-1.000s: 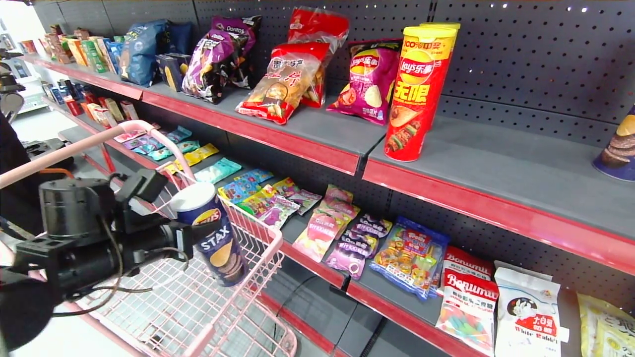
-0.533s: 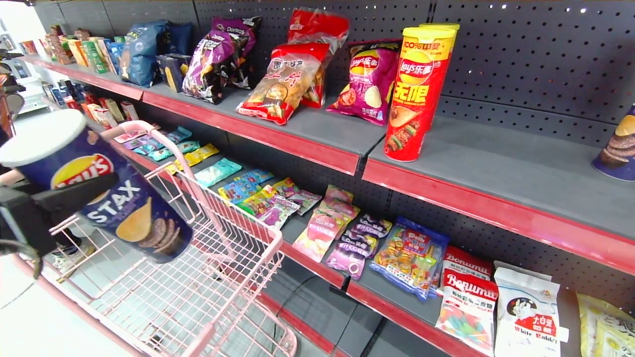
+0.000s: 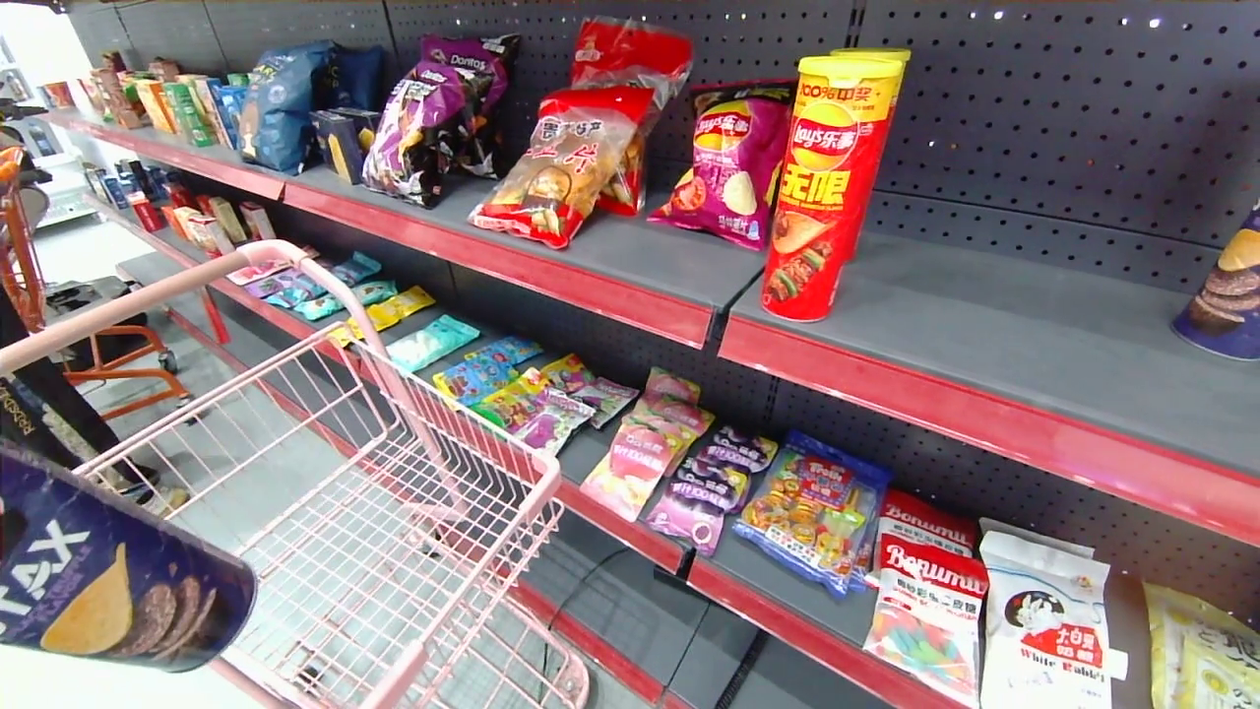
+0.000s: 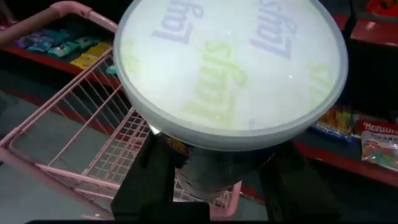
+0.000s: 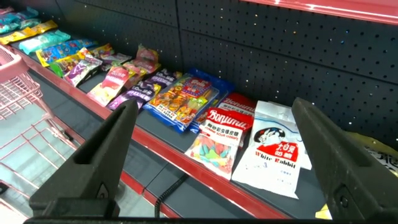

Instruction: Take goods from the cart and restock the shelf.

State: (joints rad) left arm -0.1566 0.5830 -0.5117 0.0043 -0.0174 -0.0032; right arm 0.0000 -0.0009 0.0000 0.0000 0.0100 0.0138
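Grey shelf (image 3: 984, 335) boards with red edges run behind the pink cart (image 3: 543, 484). Head view: blue chips can (image 3: 108, 591) tilted at the cart's near left side, with the cart's wire rim between it and the shelf. Red chips can (image 3: 827, 187) stands upright on the upper board, up and right of the cart. Left wrist view: my left gripper (image 4: 217, 180) is clamped on the blue chips can under its white lid (image 4: 230, 62), above the cart. Right wrist view: my right gripper (image 5: 213, 111) is spread wide and holds nothing, over candy bags (image 5: 186, 96) right of the cart.

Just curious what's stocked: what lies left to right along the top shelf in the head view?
Small boxes, blue bag, purple bag, red bag, pink bag, tall red can, blue can.
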